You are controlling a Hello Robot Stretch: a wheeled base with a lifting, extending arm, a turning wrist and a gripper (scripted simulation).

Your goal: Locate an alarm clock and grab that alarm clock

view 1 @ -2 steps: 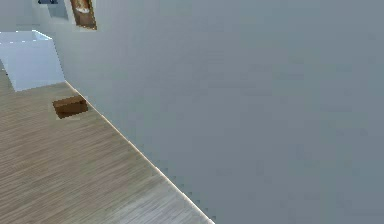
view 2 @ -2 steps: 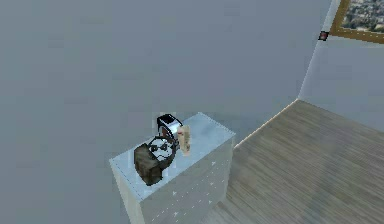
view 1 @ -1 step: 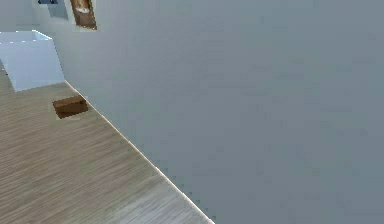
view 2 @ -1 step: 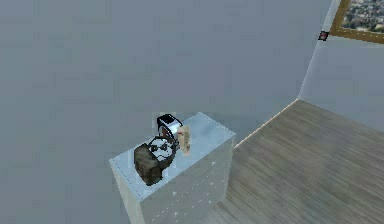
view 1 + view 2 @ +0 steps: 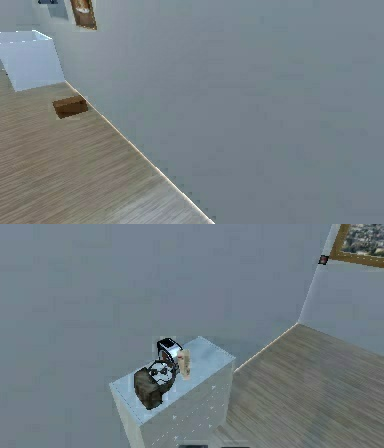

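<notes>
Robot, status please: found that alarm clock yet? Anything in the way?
Likely alarm clock, round, dark, pale face, on pale cabinet top. Dark box and tan item close beside it. Not yet grabbed.

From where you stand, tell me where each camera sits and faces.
Forward view: on the robot, facing ahead and down along wood-plank floor and plain grey wall toward a small brown box; no robot body.
Arm side view: on the robot's body, facing sideways at a pale speckled cabinet bearing a round dark clock-like thing; a dark bottom-edge strip, perhaps the arm.
Shared: plank floor, grey wall.
</notes>
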